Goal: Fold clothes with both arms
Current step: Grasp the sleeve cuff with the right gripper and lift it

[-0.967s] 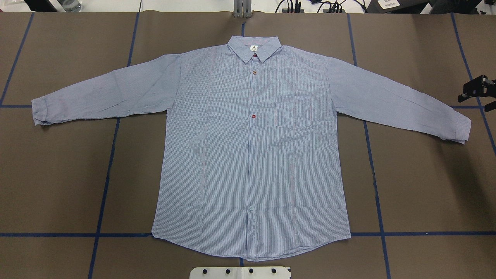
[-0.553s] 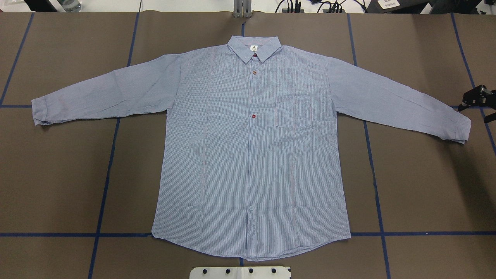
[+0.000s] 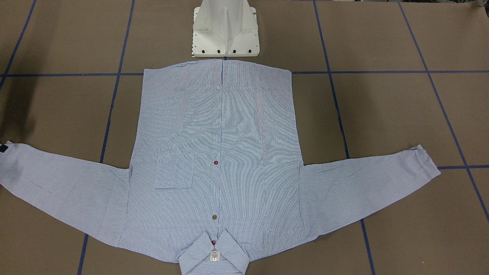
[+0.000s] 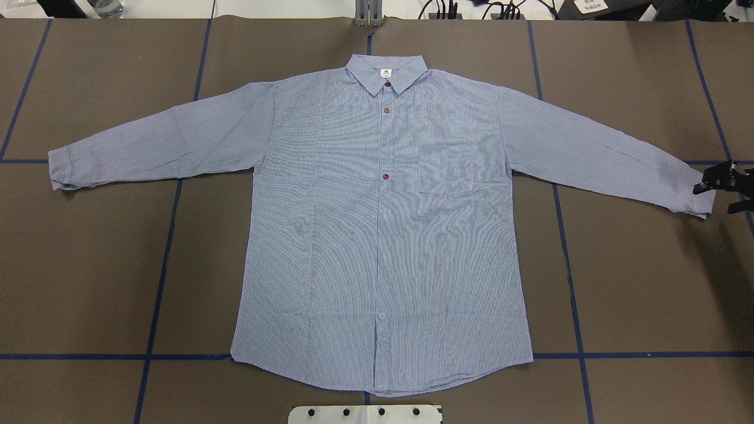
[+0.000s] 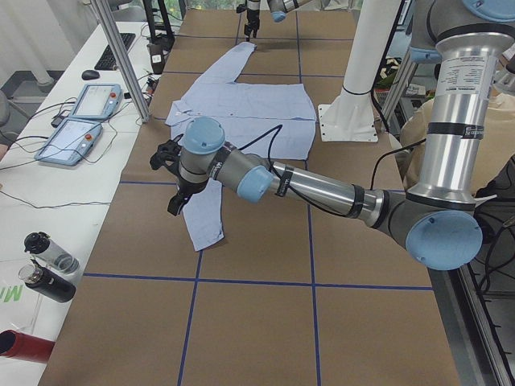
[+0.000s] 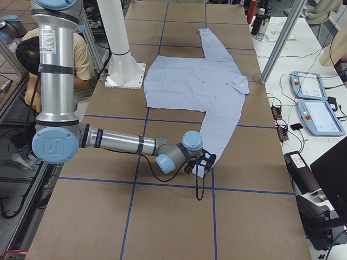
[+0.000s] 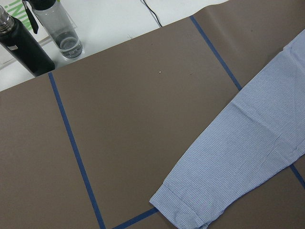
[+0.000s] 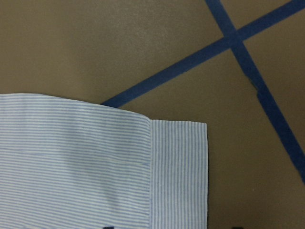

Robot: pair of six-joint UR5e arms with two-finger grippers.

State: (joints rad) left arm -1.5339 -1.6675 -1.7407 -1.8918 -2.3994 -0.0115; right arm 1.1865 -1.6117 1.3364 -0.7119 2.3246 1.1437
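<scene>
The left black two-finger end effector [image 5: 167, 180] hangs near the left sleeve cuff [image 4: 58, 172] with its jaws wide open. The light blue-and-white finely striped button-up shirt [image 4: 377, 235] lies flat, front up, with sleeves spread, on the brown worktop [image 4: 88, 265], which is marked with blue tape. The right black end effector [image 4: 717, 198] is at the right cuff [image 4: 700, 203] with its jaws wide.

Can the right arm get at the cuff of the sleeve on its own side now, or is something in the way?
Probably yes. The right gripper hangs at the cuff with its jaws apart. The cuff lies flat on the table, and nothing covers it.
</scene>
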